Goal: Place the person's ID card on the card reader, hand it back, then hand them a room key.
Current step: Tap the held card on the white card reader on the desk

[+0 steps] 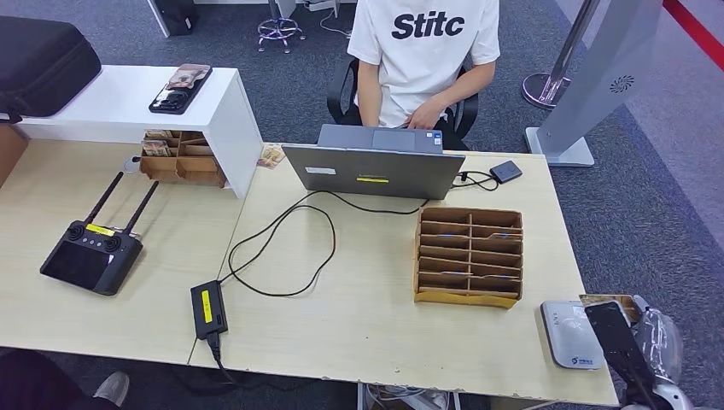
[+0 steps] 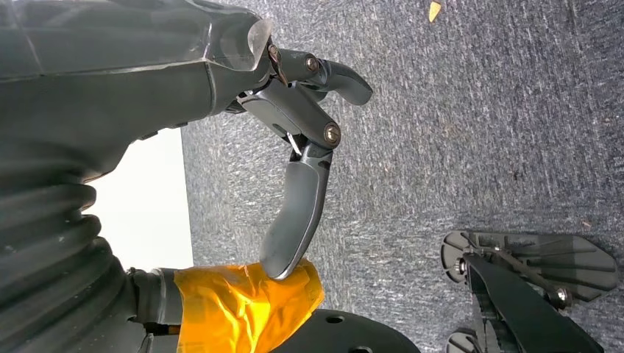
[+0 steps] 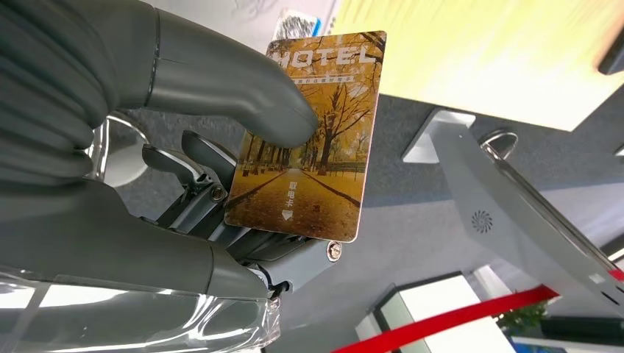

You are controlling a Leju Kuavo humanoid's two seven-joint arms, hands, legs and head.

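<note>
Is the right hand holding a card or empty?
Holding. In the right wrist view the right hand pinches a HOTEL card, thumb on its face, fingers behind.

Even, bright indoor light fills the head view, sharp throughout, with only soft shadows under the laptop [image 1: 376, 171]. The right wrist view blurs the table [image 3: 486, 51] behind; the left wrist view is dimmer, the white patch beside the arm blown out.

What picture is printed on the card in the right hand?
A golden autumn tree-lined path under "HOTEL" on the card; right wrist view.
</note>
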